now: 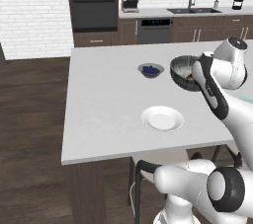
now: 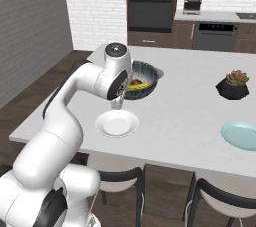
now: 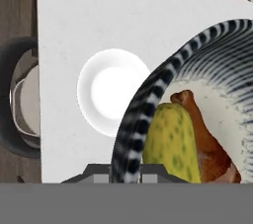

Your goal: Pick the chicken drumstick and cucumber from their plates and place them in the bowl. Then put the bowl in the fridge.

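My gripper (image 3: 126, 171) is shut on the near rim of the dark speckled bowl (image 3: 197, 45), which appears tilted and slightly raised over the counter. Inside it lie the yellow-green cucumber (image 3: 173, 139) and the reddish-brown chicken drumstick (image 3: 207, 144), side by side. From the right base camera the bowl (image 2: 150, 73) sits just behind my hand, with the cucumber (image 2: 139, 86) and drumstick (image 2: 136, 81) showing inside. The bowl (image 1: 180, 67) is partly hidden by my arm in the left base view. The white plate (image 1: 162, 118) (image 2: 116, 123) (image 3: 111, 90) is bare, as is the blue-green plate (image 2: 242, 136). The fridge is out of view.
A small bowl of blue berries (image 1: 150, 70) stands left of the big bowl. A dark pot with a succulent (image 2: 233, 85) is at the counter's right. Dark chairs (image 2: 215, 196) are tucked under the near edge. Oven and sink line the back wall.
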{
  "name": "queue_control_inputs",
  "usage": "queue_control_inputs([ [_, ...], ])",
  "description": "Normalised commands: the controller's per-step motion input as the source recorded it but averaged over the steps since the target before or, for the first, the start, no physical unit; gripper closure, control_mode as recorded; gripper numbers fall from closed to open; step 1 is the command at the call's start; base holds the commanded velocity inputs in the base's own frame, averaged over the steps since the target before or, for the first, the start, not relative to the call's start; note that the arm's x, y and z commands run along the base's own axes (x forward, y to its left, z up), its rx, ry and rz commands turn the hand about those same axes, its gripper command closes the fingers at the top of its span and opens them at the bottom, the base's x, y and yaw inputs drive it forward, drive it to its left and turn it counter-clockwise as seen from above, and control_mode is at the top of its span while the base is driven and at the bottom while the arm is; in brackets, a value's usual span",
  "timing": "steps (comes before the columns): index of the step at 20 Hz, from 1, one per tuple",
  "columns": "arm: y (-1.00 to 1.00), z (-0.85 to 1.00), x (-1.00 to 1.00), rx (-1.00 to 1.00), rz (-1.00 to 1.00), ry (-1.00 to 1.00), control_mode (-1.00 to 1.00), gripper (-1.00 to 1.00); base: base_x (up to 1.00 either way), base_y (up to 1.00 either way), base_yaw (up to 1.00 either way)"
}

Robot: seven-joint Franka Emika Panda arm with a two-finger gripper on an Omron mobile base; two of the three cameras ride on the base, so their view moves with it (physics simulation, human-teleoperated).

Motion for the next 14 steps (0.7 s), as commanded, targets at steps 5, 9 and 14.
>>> queue_control_inputs([
  [5, 0.3, 0.05, -0.5, -0.15, 0.0, -0.02, -1.0, 1.0, 0.0, 0.0, 0.0],
  [9, 0.17, 0.03, -0.84, -0.11, 0.0, -0.1, -1.0, 1.0, 0.0, 0.0, 0.0],
  [14, 0.02, 0.02, -0.62, -0.04, 0.0, -0.03, -1.0, 1.0, 0.0, 0.0, 0.0],
])
